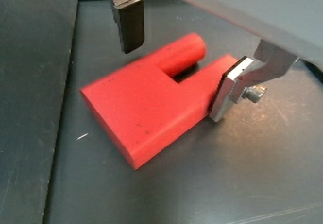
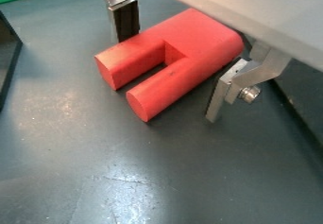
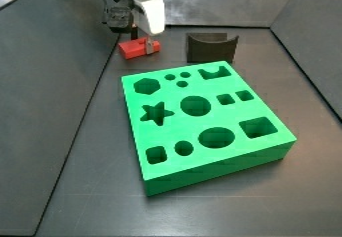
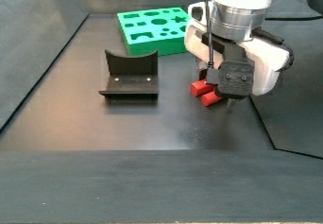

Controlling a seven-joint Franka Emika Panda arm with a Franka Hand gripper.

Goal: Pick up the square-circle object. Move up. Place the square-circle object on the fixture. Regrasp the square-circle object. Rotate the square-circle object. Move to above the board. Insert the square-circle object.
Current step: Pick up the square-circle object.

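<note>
Square-circle object (image 2: pixel 167 61) lay flat on the dark floor, in the upper left of a side view (image 3: pixel 136 48), beside the fixture (image 3: pixel 211 46) and behind the board (image 3: pixel 201 121). The tool (image 1: pixel 183 58) was low over it with its fingers (image 1: pixel 128 25) apart, one on each side of the red block, not yet pressing it. For a good pick-up, I think the tool should close evenly on the flat sides, so that the block does not twist.
</note>
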